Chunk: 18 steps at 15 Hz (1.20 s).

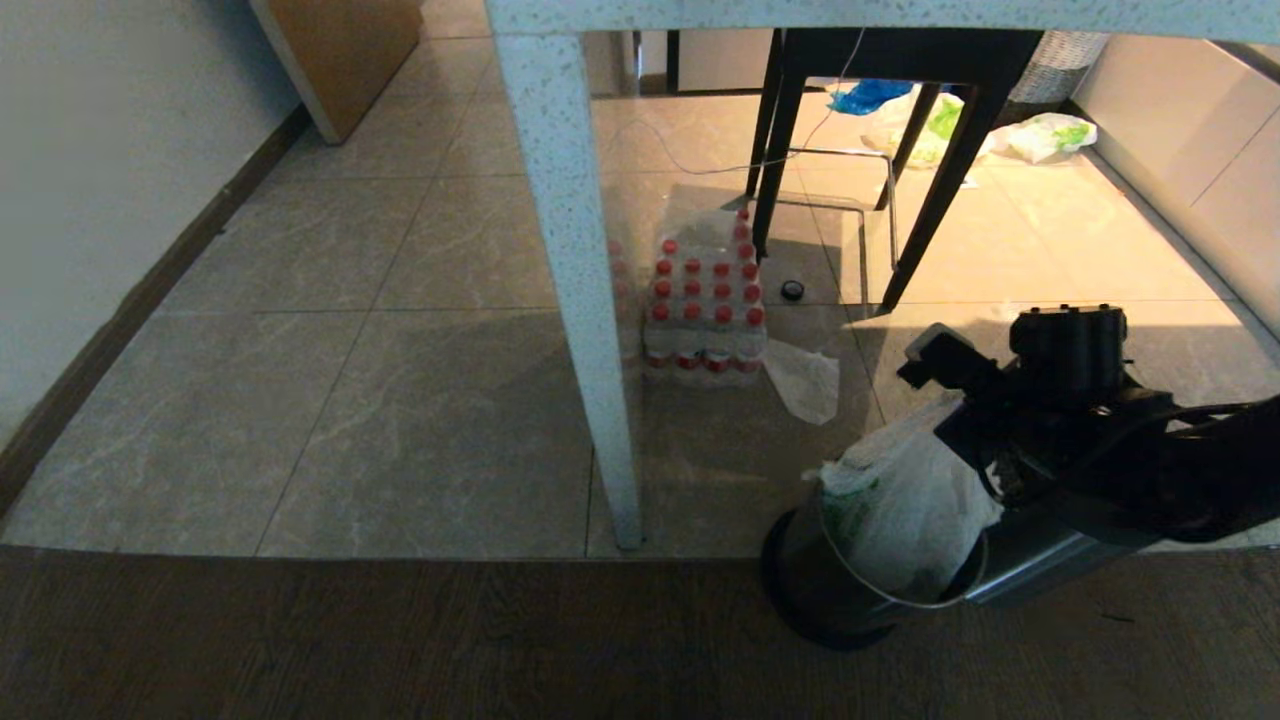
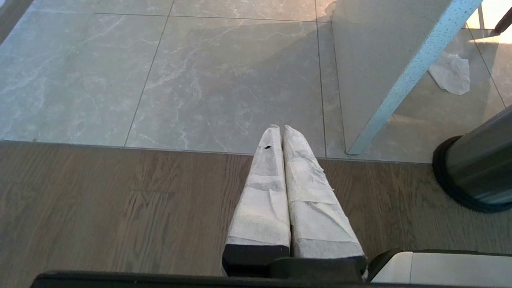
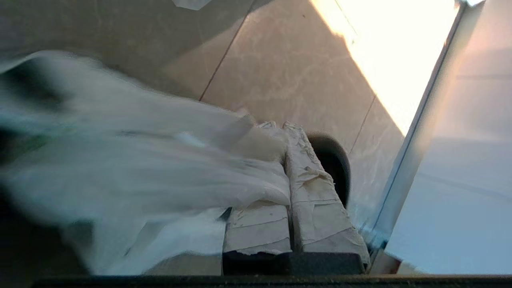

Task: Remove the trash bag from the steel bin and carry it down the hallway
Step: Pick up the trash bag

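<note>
The steel bin (image 1: 810,580) sits at the lower right where the wood floor meets the tiles, and its side also shows in the left wrist view (image 2: 480,168). The trash bag (image 1: 910,500), white with green print, bulges up out of the bin's mouth. My right arm (image 1: 1060,400) reaches over the bin. My right gripper (image 3: 280,126) is shut, with a fold of the trash bag (image 3: 140,160) pinched between its taped fingers. My left gripper (image 2: 279,127) hangs shut and empty over the wood floor, to the left of the bin.
A white speckled table leg (image 1: 580,300) stands just left of the bin. Behind it are a shrink-wrapped pack of red-capped bottles (image 1: 705,310), a flat clear plastic scrap (image 1: 805,380) and dark chair legs (image 1: 930,200). Other white-and-green bags (image 1: 1050,135) lie far back.
</note>
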### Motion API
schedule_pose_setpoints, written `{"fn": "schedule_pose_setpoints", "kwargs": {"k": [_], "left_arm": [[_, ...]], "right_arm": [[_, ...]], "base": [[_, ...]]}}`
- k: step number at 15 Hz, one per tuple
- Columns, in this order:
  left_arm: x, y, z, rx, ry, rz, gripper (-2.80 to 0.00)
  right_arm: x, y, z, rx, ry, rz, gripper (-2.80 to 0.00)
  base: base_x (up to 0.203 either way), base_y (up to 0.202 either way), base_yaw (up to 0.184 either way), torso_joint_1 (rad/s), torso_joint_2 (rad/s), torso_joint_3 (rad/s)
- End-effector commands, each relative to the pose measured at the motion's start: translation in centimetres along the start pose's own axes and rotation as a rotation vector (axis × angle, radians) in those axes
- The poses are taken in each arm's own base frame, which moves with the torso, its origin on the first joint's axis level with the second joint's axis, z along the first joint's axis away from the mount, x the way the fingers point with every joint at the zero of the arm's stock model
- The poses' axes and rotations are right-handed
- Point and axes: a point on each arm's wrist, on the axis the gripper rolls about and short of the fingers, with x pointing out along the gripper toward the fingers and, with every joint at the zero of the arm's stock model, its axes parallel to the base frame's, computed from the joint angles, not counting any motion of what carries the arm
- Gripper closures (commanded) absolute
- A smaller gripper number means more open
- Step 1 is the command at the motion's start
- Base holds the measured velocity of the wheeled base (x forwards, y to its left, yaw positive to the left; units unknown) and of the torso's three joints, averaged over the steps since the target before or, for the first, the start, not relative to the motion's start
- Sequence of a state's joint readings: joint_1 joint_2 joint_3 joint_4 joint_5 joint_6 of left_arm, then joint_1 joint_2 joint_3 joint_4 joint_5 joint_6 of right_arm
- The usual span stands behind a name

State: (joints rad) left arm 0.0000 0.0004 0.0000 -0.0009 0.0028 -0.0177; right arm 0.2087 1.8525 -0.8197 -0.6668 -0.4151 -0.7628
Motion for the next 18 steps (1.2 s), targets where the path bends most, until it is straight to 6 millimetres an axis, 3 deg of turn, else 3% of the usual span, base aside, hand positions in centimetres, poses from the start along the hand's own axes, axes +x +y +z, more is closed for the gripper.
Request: {"fn": "schedule_pose_setpoints", "kwargs": {"k": [1,4,6,18], "left_arm": [[0.0,0.0,0.0,-0.001,-0.001,0.0,0.0],[0.0,0.0,0.0,-0.001,-0.002,0.0,0.0],[0.0,0.0,0.0,-0.001,-0.003,0.0,0.0],[0.0,0.0,0.0,-0.001,-0.001,0.0,0.0]], "right_arm": [[-3.1,-1.8,0.1,0.027,-0.044,-0.04,0.0],[-5.2,-1.1,-0.9,0.017,-0.045,-0.007,0.0],[-6.3,-0.9,-0.2,0.045,-0.088,0.002,0.0],[-14.9,-5.2,-0.7,0.103,-0.178,-0.02,0.0]], "base": [[0.0,0.0,0.0,0.0,0.0,0.0],[0.0,0.0,0.0,0.0,0.0,0.0],[0.0,0.0,0.0,0.0,0.0,0.0],[0.0,0.0,0.0,0.0,0.0,0.0]]}}
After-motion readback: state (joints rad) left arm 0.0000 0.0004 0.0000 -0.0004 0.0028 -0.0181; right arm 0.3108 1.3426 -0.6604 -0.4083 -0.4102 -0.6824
